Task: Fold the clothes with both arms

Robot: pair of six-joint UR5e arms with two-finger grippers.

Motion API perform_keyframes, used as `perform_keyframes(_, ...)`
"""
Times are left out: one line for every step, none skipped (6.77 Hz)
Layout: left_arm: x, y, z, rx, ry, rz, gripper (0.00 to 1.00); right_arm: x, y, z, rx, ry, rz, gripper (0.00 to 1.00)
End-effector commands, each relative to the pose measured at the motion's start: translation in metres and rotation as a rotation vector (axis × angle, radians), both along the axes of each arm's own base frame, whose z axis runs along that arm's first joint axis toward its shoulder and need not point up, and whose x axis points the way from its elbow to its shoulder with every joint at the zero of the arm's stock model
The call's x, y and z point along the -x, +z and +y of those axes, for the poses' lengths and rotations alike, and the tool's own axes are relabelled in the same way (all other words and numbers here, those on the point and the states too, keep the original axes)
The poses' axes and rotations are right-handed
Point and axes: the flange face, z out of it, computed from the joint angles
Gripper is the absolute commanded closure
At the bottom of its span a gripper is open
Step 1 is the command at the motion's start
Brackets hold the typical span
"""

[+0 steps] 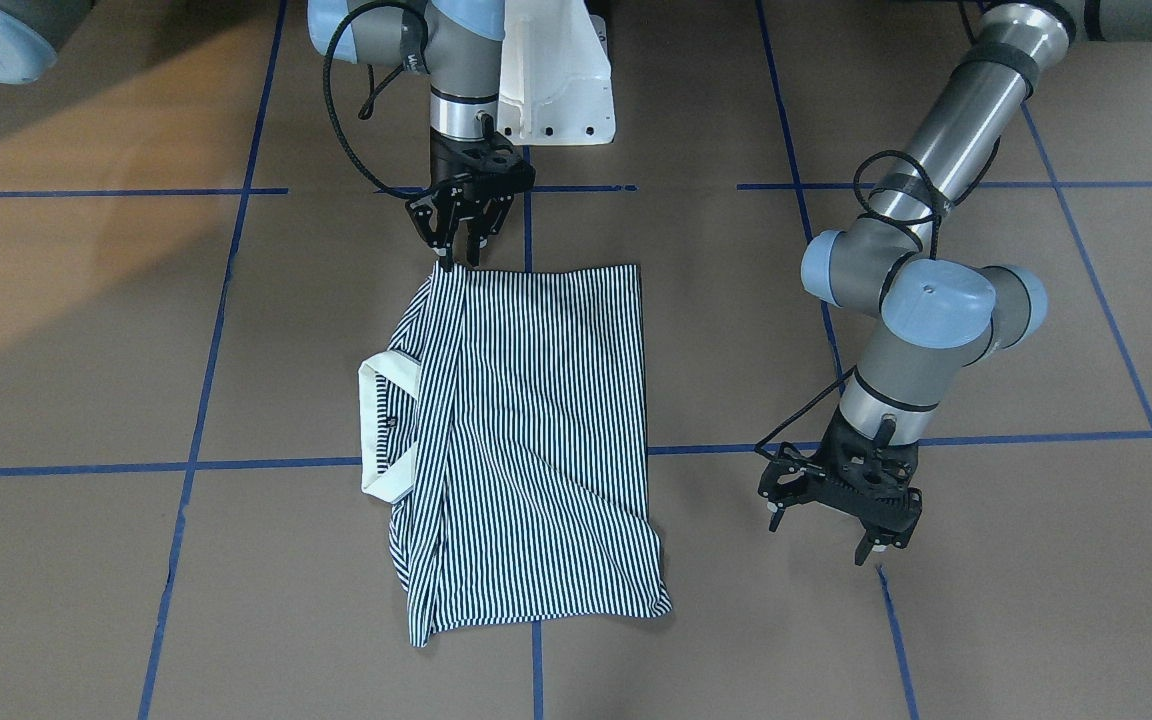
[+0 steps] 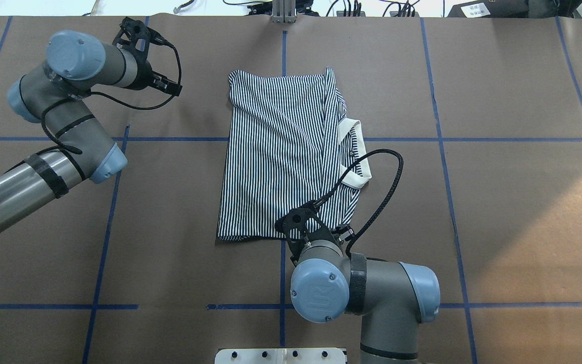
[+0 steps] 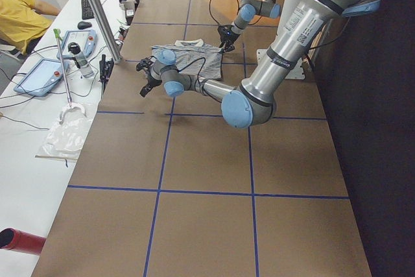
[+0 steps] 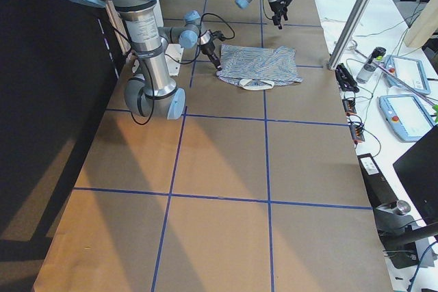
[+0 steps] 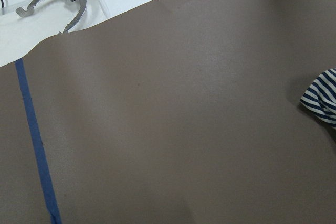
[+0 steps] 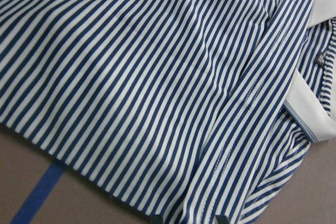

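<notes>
Desk [image 2: 513, 202]: brown paper with a blue tape grid.

Polo shirt [image 2: 281, 151]: lies flat mid-desk, doubled into a rough oblong. Its cream collar [image 2: 354, 154] juts out on the robot's right side.

Handling, as judged: thin striped knit, light and limp, with no stiffness of its own. Lifted by a single point it will likely sag and drag on the paper (two corners raised together should keep an edge straight). Corners and seamed edges look like the best holds. The collar is probably the firmest part.

Left tool [image 1: 824, 535]: fingers spread wide and empty, hanging over bare paper, well apart from the shirt's far corner [image 1: 664, 603].

Right tool [image 1: 463, 258]: fingers drawn close, tips at the shirt corner nearest the robot's base. Cannot tell whether cloth is pinched between them.
</notes>
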Motion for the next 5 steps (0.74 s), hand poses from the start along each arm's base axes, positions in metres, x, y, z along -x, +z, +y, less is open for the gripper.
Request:
perform_keyframes(0.0002,0.0012,0.0003,0.001,0.0,-0.001,0.0,0.0013,0.0015,0.0018,0.001,-0.005,0.003,0.56)
perform_keyframes(0.0,0.0,0.0,0.0,0.0,0.0,0.0,0.0013,0.0015,0.0016,0.0,-0.004,0.004,0.58)
perform_keyframes(0.0002,0.0012,0.0003,0.001,0.0,-0.001,0.0,0.0025,0.0034,0.0014,0.001,-0.004,0.008,0.64)
perform_keyframes(0.0002,0.0012,0.0003,0.001,0.0,-0.001,0.0,0.0019,0.0044,0.0004,-0.001,-0.003,0.011,0.67)
perform_keyframes(0.0002,0.0012,0.0003,0.001,0.0,-0.001,0.0,0.0013,0.0041,-0.0008,-0.008,-0.006,0.013,0.72)
